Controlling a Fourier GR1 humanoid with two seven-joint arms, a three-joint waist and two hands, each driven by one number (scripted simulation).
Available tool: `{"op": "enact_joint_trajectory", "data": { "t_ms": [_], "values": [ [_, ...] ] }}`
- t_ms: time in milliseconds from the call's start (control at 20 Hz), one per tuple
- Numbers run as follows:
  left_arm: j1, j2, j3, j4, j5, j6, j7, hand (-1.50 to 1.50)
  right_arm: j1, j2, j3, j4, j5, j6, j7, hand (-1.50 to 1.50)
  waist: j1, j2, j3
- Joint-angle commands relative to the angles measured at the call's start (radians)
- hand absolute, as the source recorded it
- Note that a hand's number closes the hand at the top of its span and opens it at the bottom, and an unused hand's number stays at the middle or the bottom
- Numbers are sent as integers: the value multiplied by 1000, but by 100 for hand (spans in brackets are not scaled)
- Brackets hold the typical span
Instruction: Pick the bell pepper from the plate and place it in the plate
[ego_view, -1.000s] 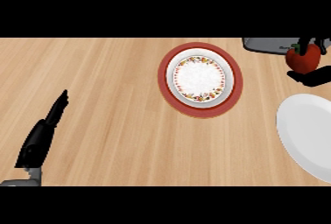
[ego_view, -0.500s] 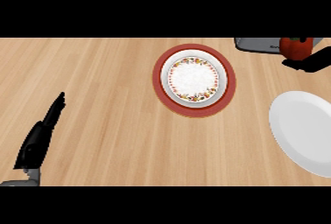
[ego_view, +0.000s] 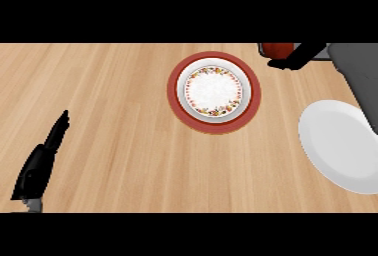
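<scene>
At the far right of the view, the bell pepper (ego_view: 278, 48) shows only as a low red patch cut off by the view's far edge. So little of it is in sight that its long axis and the way its stem points cannot be told. It is in front of the dark grey tray at the far edge, on neither plate.

The right hand (ego_view: 298, 56) is pressed against the pepper's right and near sides. Its black fingers (ego_view: 280, 63) curl under the near side of the red patch, so the hand is closed round the pepper, which sits at the hand's left, at the fingertips. The grey right forearm (ego_view: 356, 75) runs from the hand toward the near right, passing over the far rim of the white plate (ego_view: 332, 150).

That white plate lies at the right edge, nearer than the pepper and well apart from it. The red-rimmed plate (ego_view: 177, 90), white in the middle with a flowered ring, lies to the left of the pepper and a little nearer, close to it but not touching.

The left hand (ego_view: 43, 162) rests at the near left, fingers straight and pressed together, pointing to the far side, holding nothing.
</scene>
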Motion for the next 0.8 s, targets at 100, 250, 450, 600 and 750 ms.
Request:
{"op": "enact_joint_trajectory", "data": {
  "t_ms": [100,250,450,600,750],
  "values": [
    [-20,-9,17,25,0,3,19,0,-60,183,67,60,82,-30,100,150,-28,-7,-1],
    [7,-4,0,-60,-8,-9,58,0,-72,226,83,130,124,-52,95,150,-15,-5,0],
    [-2,-24,10,32,-18,-1,-10,0,-55,311,97,161,161,-98,102,150,-28,-5,-1],
    [13,-8,32,-34,-18,7,45,0,-42,347,108,199,183,-87,104,150,-27,-7,0],
    [29,21,48,-32,14,-40,12,0,-61,388,27,293,109,-63,191,150,0,3,0]
  ]
}}
